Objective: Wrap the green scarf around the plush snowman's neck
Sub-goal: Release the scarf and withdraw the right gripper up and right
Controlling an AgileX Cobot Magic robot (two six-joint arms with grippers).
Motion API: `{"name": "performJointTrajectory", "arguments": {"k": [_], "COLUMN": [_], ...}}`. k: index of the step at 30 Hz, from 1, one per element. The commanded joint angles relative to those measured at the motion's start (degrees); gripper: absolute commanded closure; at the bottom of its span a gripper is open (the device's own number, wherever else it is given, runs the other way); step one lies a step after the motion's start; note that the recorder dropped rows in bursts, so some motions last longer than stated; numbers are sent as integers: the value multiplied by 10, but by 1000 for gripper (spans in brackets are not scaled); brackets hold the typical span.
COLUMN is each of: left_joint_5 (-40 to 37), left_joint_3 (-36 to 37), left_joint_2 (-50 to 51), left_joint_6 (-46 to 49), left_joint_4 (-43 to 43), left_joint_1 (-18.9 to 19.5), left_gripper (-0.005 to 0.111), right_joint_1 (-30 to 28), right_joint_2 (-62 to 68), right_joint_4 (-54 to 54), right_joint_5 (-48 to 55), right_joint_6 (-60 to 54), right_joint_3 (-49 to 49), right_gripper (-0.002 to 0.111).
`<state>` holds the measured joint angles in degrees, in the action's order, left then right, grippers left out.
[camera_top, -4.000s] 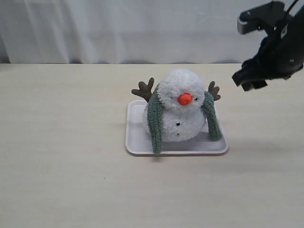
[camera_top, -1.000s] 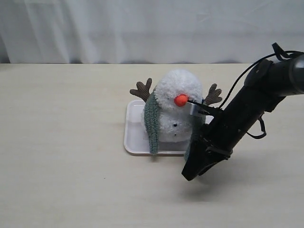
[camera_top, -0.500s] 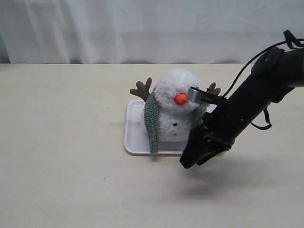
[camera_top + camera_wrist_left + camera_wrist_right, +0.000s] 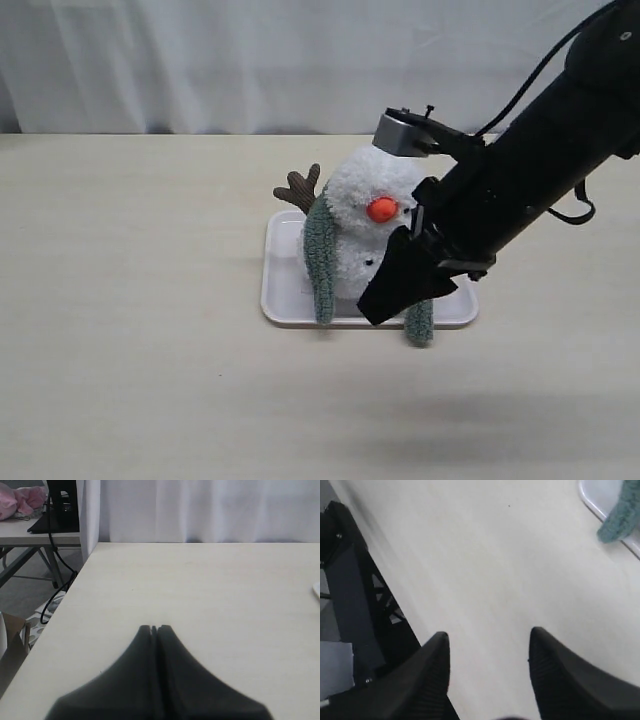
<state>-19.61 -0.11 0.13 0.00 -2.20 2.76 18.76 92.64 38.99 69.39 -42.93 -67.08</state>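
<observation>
Right gripper hangs with its jaws apart and empty, just in front of the plush snowman on its white tray. The green scarf drapes the neck, both ends hanging forward. The left gripper is pressed together.

Light is bright, soft and even in all 3 views, with no hard glare. In the exterior view a faint, wide shadow lies on the table below the right claw. The claw's black surface shows almost no detail, but the plush snowman just behind it is clearly visible. The left claw is a blurred black mass, while the table beyond it is sharp. The right wrist view is soft throughout: the claw's fingers and the green scarf end beyond them are smeared.
</observation>
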Motion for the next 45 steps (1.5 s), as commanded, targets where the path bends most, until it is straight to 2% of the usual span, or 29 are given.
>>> {"name": "performJointTrajectory", "arguments": {"k": [1,7,17,26,45], "left_joint_5": [7,7,7,7,7], "left_joint_3": [1,1,1,1,1], "left_joint_2": [-1,-1,-1,-1,-1], "left_joint_6": [0,0,0,0,0], "left_joint_4": [0,0,0,0,0], "left_joint_1": [-3,-3,-3,-3,-3], "left_gripper": [107,107,107,107,107], "right_joint_1": [28,28,28,28,28], "right_joint_2": [-66,-160,-274,-367,-418], "right_joint_4": [-56,-56,-47,-38,-37], "right_joint_5": [-48,-156,-331,-404,-417], "right_joint_6": [-3,1,5,5,33], "right_joint_3": [-2,-1,54,115,128], "right_gripper": [79,104,104,104,104]}}
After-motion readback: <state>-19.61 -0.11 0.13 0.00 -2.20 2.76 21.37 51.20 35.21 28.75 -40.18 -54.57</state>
